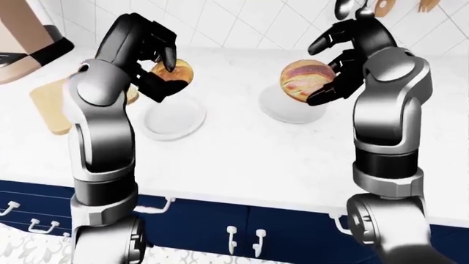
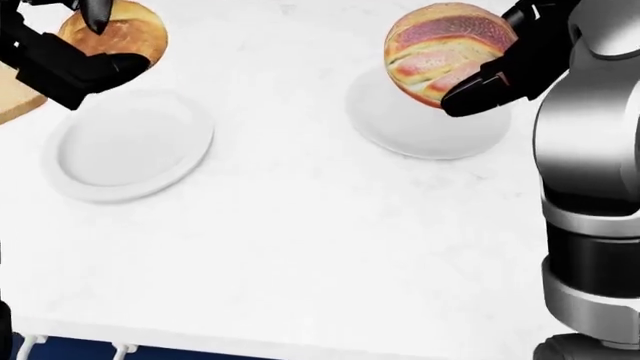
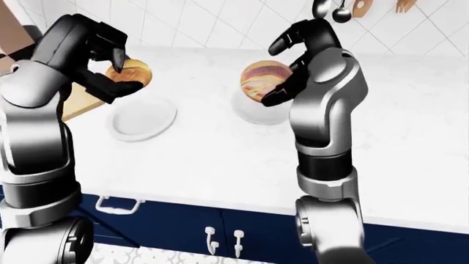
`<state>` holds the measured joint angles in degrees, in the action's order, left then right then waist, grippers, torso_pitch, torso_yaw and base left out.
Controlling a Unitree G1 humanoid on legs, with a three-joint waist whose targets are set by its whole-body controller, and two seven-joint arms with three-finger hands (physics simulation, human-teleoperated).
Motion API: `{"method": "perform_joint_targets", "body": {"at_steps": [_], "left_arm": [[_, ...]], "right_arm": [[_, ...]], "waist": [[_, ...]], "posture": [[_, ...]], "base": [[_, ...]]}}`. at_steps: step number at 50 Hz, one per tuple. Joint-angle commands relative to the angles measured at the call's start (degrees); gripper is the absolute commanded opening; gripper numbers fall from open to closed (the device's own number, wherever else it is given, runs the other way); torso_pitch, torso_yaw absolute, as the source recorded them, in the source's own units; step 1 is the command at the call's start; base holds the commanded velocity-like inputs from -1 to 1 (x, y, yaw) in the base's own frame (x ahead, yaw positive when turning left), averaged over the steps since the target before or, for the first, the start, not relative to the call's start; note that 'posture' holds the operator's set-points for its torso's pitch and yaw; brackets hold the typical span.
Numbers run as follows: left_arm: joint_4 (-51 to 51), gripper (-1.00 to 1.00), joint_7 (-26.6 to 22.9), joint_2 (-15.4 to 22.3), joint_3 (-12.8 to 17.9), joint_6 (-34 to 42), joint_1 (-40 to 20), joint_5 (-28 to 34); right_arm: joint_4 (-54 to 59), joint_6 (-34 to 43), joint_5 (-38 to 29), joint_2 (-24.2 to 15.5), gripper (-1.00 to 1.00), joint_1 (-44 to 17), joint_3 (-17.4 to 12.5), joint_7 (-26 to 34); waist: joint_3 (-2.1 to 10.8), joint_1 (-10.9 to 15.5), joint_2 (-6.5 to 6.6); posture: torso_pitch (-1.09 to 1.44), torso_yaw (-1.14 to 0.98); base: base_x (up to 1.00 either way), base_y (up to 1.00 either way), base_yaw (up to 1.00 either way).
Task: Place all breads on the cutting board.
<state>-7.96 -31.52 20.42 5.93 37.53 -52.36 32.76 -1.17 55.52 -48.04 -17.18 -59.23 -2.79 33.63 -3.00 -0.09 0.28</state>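
While both plates (image 2: pixel 130 150) sit bare, left hand (image 1: pixel 150 55) grips roll (image 1: pixel 176 71), right hand (image 1: pixel 345 66) grips loaf (image 2: pixel 445 49); cutting board (image 1: pixel 48 104), left of plates, awaits both.

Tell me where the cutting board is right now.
In the left-eye view, the cutting board lies at the left on the white counter, behind the left hand, beside the empty plate.

A white counter (image 2: pixel 300 247) carries two white plates: one plate (image 2: pixel 130 146) at the head view's left, another plate (image 2: pixel 420 131) toward the upper right, well apart. A wooden cutting board (image 1: pixel 45 102) lies at the counter's left edge (partly hidden behind the arm). Navy cabinet doors (image 1: pixel 220 228) run below.
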Motion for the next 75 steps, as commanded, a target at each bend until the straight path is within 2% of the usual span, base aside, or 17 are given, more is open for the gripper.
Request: {"method": "perform_joint_targets", "body": {"at_steps": [1, 11, 15, 26, 30, 38, 45, 48, 49, 52, 56, 59, 63, 64, 67, 73, 75], "left_arm": [[-2.3, -1.0, -0.33, 1.0, 1.0, 0.6, -1.92, 0.47], [-7.73, -1.0, -3.97, 2.16, 0.87, 4.97, -3.12, 1.39], [-8.02, -1.0, -4.61, 2.58, 1.24, 5.28, -3.57, 1.48], [-9.28, -1.0, -5.05, 2.79, 1.33, 5.84, -2.87, 1.36], [-9.44, -1.0, -5.13, 2.65, 1.18, 5.88, -2.77, 1.5], [-9.24, -1.0, -5.21, 2.44, 1.32, 5.04, -2.3, 1.63], [-9.74, -1.0, -5.22, 2.41, 1.56, 5.37, -1.92, 1.2], [-9.65, -1.0, -5.08, 2.25, 1.34, 5.28, -1.74, 1.12], [-9.82, -1.0, -5.19, 2.24, 1.28, 5.4, -1.76, 1.13], [-9.72, -1.0, -5.01, 2.02, 1.43, 5.07, -1.44, 0.72], [-10.1, -1.0, -5.24, 2.09, 1.3, 5.64, -1.6, 0.61], [-10.12, -1.0, -5.24, 2.16, 1.48, 5.51, -1.38, 0.36], [-9.98, -1.0, -5.09, 2.25, 1.41, 5.21, -1.16, 0.25], [-9.77, -1.0, -4.99, 2.17, 1.33, 4.9, -1.02, 0.18], [-9.4, -1.0, -4.78, 1.98, 1.37, 4.66, -0.79, -0.04], [-9.87, -1.0, -5.14, 2.13, 1.39, 5.27, -0.98, 0.04], [-9.71, -1.0, -5.23, 2.27, 1.45, 5.29, -1.16, -0.03]], "right_arm": [[-2.09, -1.15, -0.78, -0.56, -1.0, -2.5, -0.53, -0.41], [-2.27, -0.96, -1.57, -0.28, -1.0, -2.77, -0.48, 0.47], [-2.13, -0.92, -1.71, -0.18, -1.0, -2.92, -0.45, 0.64], [-2.19, -0.23, -2.58, -0.05, -1.0, -3.07, -0.09, 1.74], [-2.37, -0.49, -2.64, 0.17, -1.0, -2.7, -0.26, 1.7], [-2.54, -0.5, -2.74, 0.49, -1.0, -2.76, -0.1, 2.24], [-2.59, -0.14, -3.33, 0.23, -1.0, -3.49, -0.18, 2.86], [-2.82, -0.07, -3.37, -0.01, -1.0, -3.36, -0.51, 2.78], [-3.01, -0.03, -3.37, 0.01, -1.0, -3.22, -0.51, 2.77], [-2.5, -0.19, -2.78, 0.12, -1.0, -3.22, -1.07, 1.53], [-2.96, 0.59, -2.6, -0.05, -1.0, -2.97, -0.45, 2.06], [-2.85, 0.53, -2.38, 0.12, -1.0, -3.01, -0.56, 1.72], [-2.78, 0.48, -2.0, 0.14, -1.0, -3.06, -0.66, 1.38], [-2.67, 0.36, -1.8, 0.13, -1.0, -3.04, -0.73, 1.24], [-3.16, 0.57, -1.85, -0.05, -1.0, -2.84, -0.59, 1.48], [-3.58, 0.52, -1.74, -0.03, -1.0, -2.45, -0.46, 1.9], [-3.59, 0.64, -1.86, -0.1, -1.0, -2.72, -0.39, 2.06]], "waist": [[1.74, 0.08, -0.07], [2.7, 0.13, 0.12], [2.5, -0.27, 4.36], [1.77, -0.92, 0.37], [2.54, -0.87, -3.62], [2.53, -0.09, -3.2], [2.1, -0.31, 1.04], [3.22, -0.78, 6.69], [2.93, -0.49, 4.73], [2.33, 1.65, 3.16], [1.44, -0.7, 4.51], [-1.36, 0.22, -0.72], [1.99, 0.33, -3.68], [2.0, -0.41, -2.05], [2.69, -0.19, -3.43], [1.58, -1.11, 0.84], [2.94, -1.16, 6.15]], "posture": [[0.0, 0.0], [0.0, 0.0], [0.0, 0.0], [0.0, 0.0], [0.0, 0.0], [0.0, 0.0], [0.0, 0.0], [0.0, 0.0], [0.0, 0.0], [0.0, 0.0], [0.0, 0.0], [0.0, 0.0], [0.0, 0.0], [0.0, 0.0], [0.0, 0.0], [0.0, 0.0], [0.0, 0.0]], "base": [[0.0, 0.0, 0.0], [-0.01, 0.14, 0.0], [-0.05, 0.21, 0.0], [-0.04, 0.23, 0.0], [0.0, 0.26, 0.0], [0.0, 0.42, 0.0], [0.0, 0.66, 0.0], [0.0, 0.67, 0.0], [0.0, 0.67, 0.0], [0.0, 0.55, 0.33], [0.0, 0.25, 0.75], [0.0, 0.94, 0.0], [0.0, 0.65, 0.0], [0.02, 0.59, 0.0], [0.09, 0.57, 0.0], [0.15, 0.64, 0.0], [0.16, 0.72, 0.0]]}}
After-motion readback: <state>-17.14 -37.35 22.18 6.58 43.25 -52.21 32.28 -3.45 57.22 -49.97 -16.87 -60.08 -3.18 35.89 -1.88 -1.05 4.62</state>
